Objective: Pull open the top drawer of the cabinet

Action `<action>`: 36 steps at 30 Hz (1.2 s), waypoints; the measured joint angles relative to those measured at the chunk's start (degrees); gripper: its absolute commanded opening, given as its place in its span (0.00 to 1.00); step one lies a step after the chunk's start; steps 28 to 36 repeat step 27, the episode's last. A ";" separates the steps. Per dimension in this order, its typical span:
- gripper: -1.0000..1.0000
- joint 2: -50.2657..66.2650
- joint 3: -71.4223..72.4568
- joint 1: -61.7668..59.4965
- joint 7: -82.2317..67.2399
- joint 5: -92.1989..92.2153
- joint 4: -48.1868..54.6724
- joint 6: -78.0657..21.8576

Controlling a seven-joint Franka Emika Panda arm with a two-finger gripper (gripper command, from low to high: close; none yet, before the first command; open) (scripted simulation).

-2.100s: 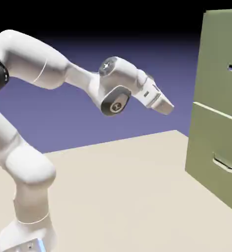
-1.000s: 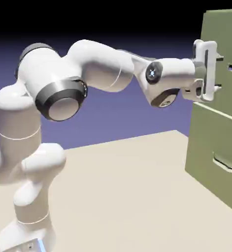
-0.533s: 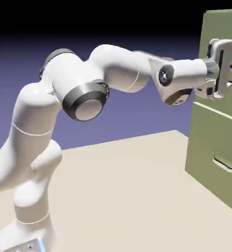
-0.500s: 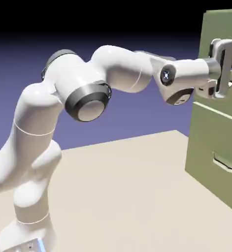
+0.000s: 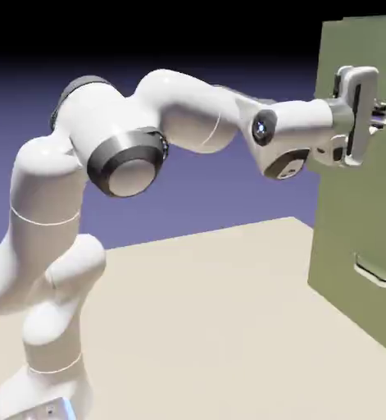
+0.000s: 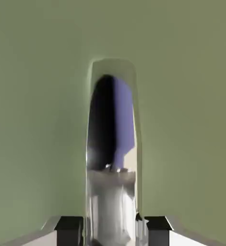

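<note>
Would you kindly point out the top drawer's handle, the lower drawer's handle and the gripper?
top handle [image 6: 111, 202]: hand view, its silvery bar
lower handle [image 5: 378, 278]: exterior view, its curved bar
gripper [image 5: 380, 120]: exterior view, between its fingertips

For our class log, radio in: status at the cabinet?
Tool shut on the top drawer's handle. Top drawer standing out from the cabinet. Nothing seen in the way.

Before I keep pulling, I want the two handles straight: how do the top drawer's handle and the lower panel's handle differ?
The top drawer's handle is clamped between the tips of the tool; the lower handle has nothing on it.
The top handle sits high on the cabinet, the lower handle well below it.
The top handle is partly hidden by the tool in the exterior view, while the lower one is cut only by the picture's edge.
Both look silvery.
</note>
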 measured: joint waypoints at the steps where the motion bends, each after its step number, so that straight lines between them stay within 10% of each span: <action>1: 0.00 0.20 1.82 -2.08 0.36 -0.19 -1.15 0.23; 24: 0.00 -12.17 48.44 -48.71 -8.34 9.44 -28.88 3.40; 25: 1.00 -12.55 49.04 -49.28 -8.55 9.71 -29.32 3.37; 36: 1.00 -12.54 49.04 -49.28 -8.59 9.76 -29.32 3.32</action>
